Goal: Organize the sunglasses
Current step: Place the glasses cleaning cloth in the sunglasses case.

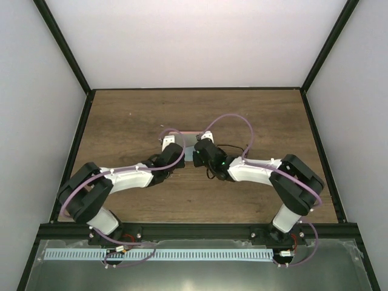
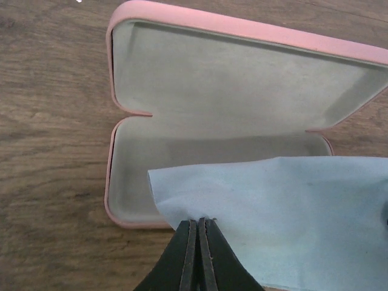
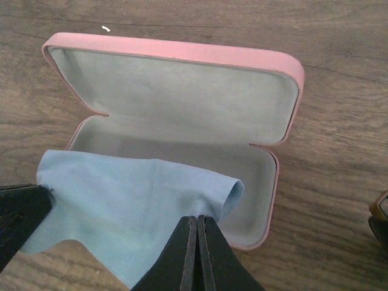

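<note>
An open pink case (image 3: 182,54) lies on the wooden table, its grey lining bare, and shows in the top view as a thin pink edge (image 1: 193,132). A light blue cloth (image 3: 133,194) hangs over the case's front half, stretched between both grippers. My left gripper (image 2: 200,222) is shut on one edge of the cloth (image 2: 273,206). My right gripper (image 3: 197,218) is shut on the opposite, curled edge. From above, the left gripper (image 1: 183,159) and the right gripper (image 1: 197,159) meet at mid-table. A dark piece at the right wrist view's right edge looks like the sunglasses (image 3: 379,216), mostly cut off.
Dark frame rails (image 1: 79,139) border the wooden table (image 1: 133,121) on the left, right and back, with white walls beyond. The left gripper's black fingers (image 3: 18,212) show at the left of the right wrist view. Purple cables loop over both arms.
</note>
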`<state>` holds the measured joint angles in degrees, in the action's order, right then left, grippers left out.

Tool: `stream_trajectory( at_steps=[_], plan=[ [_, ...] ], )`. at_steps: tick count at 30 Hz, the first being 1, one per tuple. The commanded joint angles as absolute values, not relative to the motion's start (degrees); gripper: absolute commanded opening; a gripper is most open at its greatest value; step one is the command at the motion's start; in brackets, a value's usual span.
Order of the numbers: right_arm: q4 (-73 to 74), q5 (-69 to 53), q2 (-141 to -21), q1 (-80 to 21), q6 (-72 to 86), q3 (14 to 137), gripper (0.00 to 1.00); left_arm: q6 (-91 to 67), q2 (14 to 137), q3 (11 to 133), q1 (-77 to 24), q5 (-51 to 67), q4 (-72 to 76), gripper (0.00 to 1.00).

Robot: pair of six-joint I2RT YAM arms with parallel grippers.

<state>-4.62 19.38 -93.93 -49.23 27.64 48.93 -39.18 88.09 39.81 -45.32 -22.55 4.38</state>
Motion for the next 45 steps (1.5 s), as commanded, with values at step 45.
stream_trajectory(
  at_steps=[45],
  plan=[
    [-7.0, 14.6, -105.4, -44.0, 24.3, 56.8, 0.01, -33.7, 97.8, 45.2, -37.3, -16.2, 6.0, 0.04]
  ],
)
